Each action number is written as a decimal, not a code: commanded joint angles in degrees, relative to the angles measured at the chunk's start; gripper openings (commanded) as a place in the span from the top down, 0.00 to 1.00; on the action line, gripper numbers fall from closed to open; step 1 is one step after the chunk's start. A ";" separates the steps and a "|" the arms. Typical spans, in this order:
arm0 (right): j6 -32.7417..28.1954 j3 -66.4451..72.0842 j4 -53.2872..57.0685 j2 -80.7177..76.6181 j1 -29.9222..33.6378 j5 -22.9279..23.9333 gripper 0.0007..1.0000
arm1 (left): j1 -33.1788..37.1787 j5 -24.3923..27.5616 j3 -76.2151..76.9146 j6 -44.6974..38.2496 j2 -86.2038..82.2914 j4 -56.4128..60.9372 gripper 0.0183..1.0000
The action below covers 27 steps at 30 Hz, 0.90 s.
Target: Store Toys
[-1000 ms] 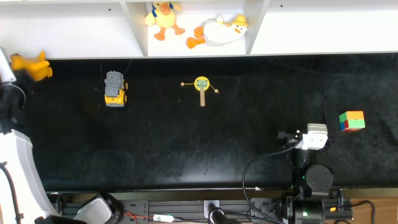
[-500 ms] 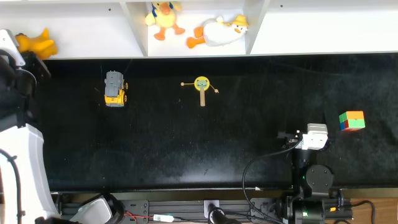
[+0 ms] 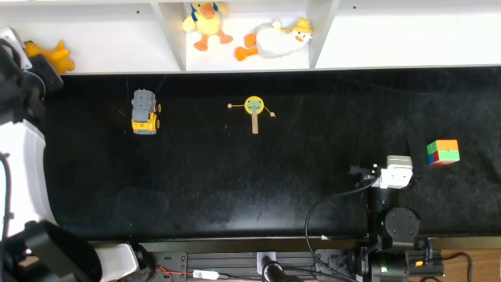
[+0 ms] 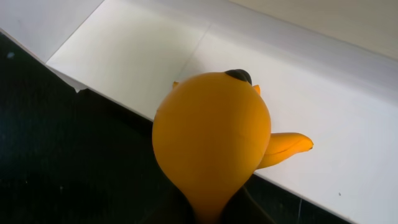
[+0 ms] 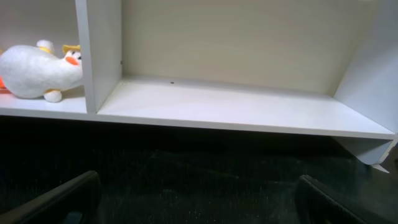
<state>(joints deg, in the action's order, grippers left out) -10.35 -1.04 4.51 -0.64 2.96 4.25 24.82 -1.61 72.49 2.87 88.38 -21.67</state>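
The white shelf unit [image 3: 109, 39] runs along the far edge of the black table mat [image 3: 235, 180], divided into compartments. At the far left, the left gripper [image 3: 41, 67] is at the front of the left compartment, its jaws closed on an orange rubber duck [image 4: 211, 140]. The fingers themselves are hidden under the toy. In the left wrist view the duck's round body hangs over the shelf's front lip, half above the mat and half above the white floor. The right gripper [image 5: 199, 199] is parked near its base with its jaws spread wide and nothing between them. A white duck plush [image 3: 274, 39] and a yellow duck plush [image 3: 206, 22] lie in the middle compartment. A toy truck [image 3: 144, 111], a colour cube [image 3: 442, 152] and a small rattle drum [image 3: 254, 107] wait on the mat. The duck looks round and likely to roll, so carry it farther in past the lip. Lower it until it rests on the shelf floor, then open the jaws and back straight out.
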 commanded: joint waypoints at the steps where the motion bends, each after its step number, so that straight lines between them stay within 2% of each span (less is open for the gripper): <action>1: 0.02 0.79 -0.33 0.37 0.17 -0.61 0.00 | -0.09 -1.09 2.60 0.63 1.75 0.37 0.94; 17: 0.02 0.79 -0.33 0.37 0.17 -0.61 0.00 | -1.27 -0.87 2.60 0.63 6.64 2.36 0.94; 27: 0.02 0.79 -0.33 0.37 0.17 -0.61 0.01 | -3.58 -0.87 2.60 0.68 8.31 4.46 0.91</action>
<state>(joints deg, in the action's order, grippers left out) -10.35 -1.04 4.51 -0.64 2.96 4.25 21.74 -2.46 74.35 2.90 94.78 -16.69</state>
